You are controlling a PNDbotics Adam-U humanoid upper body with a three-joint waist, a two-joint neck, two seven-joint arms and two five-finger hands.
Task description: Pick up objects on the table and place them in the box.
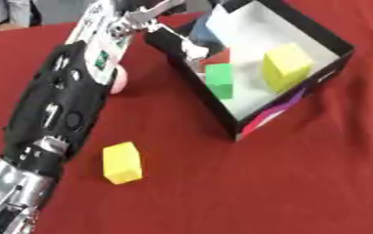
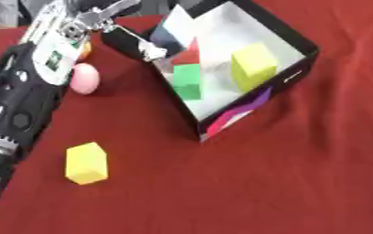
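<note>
Your left hand [image 1: 162, 20] hangs over the box [image 1: 333, 43] edge, fingers relaxed, holding nothing I can see. Swing back carelessly and your forearm clips the pink ball [image 2: 84, 78].

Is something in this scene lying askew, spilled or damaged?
Nothing looks spilled or damaged. The box sits at an angle on the red table, holding a yellow block, a green block and something red. Another yellow block and a pink ball lie outside it.
</note>
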